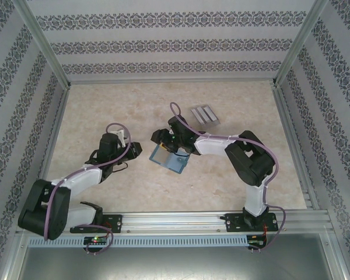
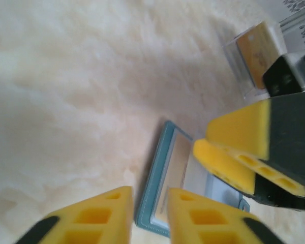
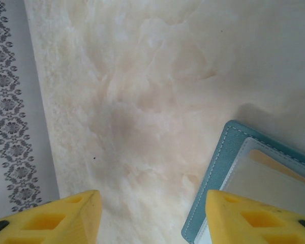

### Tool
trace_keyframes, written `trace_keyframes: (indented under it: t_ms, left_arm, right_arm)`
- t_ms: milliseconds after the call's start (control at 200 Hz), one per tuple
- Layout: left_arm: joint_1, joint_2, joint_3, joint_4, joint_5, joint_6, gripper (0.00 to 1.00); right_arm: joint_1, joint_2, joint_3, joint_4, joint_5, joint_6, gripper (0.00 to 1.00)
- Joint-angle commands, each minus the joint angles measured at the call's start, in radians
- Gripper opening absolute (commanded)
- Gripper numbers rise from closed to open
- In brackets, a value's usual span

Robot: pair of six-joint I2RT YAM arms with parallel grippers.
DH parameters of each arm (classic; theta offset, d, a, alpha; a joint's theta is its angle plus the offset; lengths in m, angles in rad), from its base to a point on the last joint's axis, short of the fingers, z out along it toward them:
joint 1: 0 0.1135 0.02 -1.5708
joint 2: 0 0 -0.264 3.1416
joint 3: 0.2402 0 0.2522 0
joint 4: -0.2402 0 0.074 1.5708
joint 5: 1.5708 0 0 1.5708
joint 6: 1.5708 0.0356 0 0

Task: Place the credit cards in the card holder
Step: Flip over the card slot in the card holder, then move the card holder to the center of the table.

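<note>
Mid-table, just near of centre, the teal card holder (image 1: 168, 157) lies flat with its clear pocket up. Right gripper (image 3: 152, 218) hangs over its left edge, jaws wide apart, nothing between them. Left gripper (image 2: 150, 201) is just left of the holder, jaws a narrow gap apart, empty. An orange-gold card (image 2: 256, 53) sits in the pale rack (image 1: 204, 114) further back.

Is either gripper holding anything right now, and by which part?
Right gripper: nothing, jaws open over an edge of the card holder. Left gripper: narrow gap at its corner; it holds nothing.
</note>
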Motion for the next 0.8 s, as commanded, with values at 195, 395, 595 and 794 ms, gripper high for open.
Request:
trace_keyframes:
  t_ms: [195, 395, 595, 794]
  left_arm:
    - [-0.003, 0.152, 0.074, 0.036, 0.191, 0.028, 0.72]
    - [-0.065, 0.302, 0.181, -0.049, 0.233, 0.083, 0.79]
    - [-0.125, 0.325, 0.247, -0.198, 0.115, 0.169, 0.78]
    - [-0.14, 0.388, 0.267, -0.158, 0.223, 0.157, 0.76]
  right_arm:
    - [-0.14, -0.19, -0.02, -0.08, -0.076, -0.138, 0.64]
    - [-0.24, -0.361, -0.129, -0.203, -0.016, -0.281, 0.64]
    - [-0.289, -0.447, -0.03, -0.493, 0.177, -0.608, 0.65]
    - [-0.337, -0.346, 0.076, -0.544, 0.254, -0.799, 0.63]
